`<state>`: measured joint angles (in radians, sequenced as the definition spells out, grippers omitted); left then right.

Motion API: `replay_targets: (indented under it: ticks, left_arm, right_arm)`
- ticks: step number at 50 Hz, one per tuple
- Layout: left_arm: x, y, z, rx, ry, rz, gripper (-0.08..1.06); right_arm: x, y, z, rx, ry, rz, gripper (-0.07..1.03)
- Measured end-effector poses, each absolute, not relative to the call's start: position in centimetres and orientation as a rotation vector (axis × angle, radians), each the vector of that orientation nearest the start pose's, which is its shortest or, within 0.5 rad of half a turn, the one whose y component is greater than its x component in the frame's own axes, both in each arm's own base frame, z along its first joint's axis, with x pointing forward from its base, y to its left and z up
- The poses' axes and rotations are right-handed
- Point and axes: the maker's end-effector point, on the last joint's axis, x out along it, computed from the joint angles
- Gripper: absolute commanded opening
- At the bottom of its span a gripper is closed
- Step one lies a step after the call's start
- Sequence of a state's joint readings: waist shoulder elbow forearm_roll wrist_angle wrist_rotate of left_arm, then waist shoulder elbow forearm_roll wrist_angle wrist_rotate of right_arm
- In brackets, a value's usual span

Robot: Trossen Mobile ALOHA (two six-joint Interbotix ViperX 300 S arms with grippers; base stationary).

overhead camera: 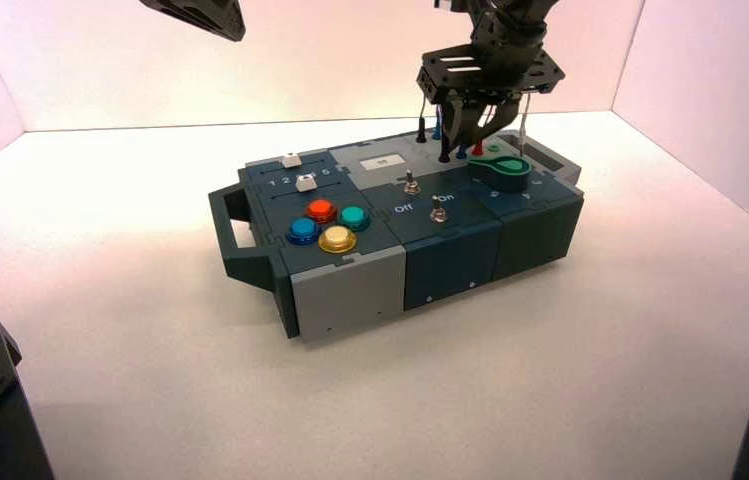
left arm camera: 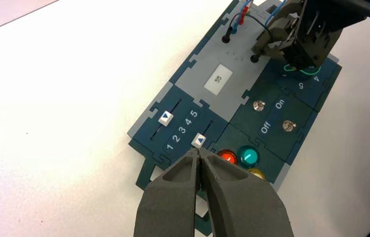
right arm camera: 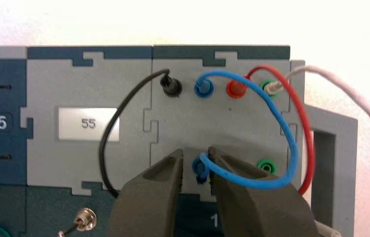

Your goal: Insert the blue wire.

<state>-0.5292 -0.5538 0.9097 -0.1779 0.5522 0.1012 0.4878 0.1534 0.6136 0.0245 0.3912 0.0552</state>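
Note:
The blue wire (right arm camera: 291, 148) arches over the grey wire panel (right arm camera: 173, 123) at the back right of the box (overhead camera: 350, 285). One blue plug (right arm camera: 204, 88) stands in the far socket row. The other blue plug (right arm camera: 201, 169) stands upright on the panel between the fingers of my right gripper (right arm camera: 196, 153). That gripper is open: one finger (right arm camera: 220, 163) lies close against the plug and wire, the other (right arm camera: 170, 168) stands clear of it. From above, the right gripper (overhead camera: 470, 125) points down at the panel. My left gripper (left arm camera: 198, 152) hangs shut and empty above the sliders and buttons.
A red wire (right arm camera: 307, 128), a black wire (right arm camera: 104, 143) and a white wire (right arm camera: 350, 94) also loop over the panel, near two green sockets (right arm camera: 267, 166). A display reading 55 (right arm camera: 88, 123), two toggle switches (overhead camera: 411, 185), coloured buttons (overhead camera: 322, 210) and a green knob (overhead camera: 507, 170) lie nearby.

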Motion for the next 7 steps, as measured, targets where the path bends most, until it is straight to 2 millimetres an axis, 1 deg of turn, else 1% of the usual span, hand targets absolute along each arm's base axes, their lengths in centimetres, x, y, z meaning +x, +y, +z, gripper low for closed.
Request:
replay_targets:
  ticks: [4, 7]
  left_arm:
    - [23.70, -15.75, 17.14, 0.151, 0.902, -0.555, -0.03]
    - [23.69, -15.74, 17.23, 0.150, 0.899, -0.556, -0.03]
  right_arm:
    - [34.59, 18.48, 4.46, -0.216, 1.147, 0.396, 0.38]
    - [34.60, 18.47, 4.46, -0.219, 1.146, 0.397, 0.41]
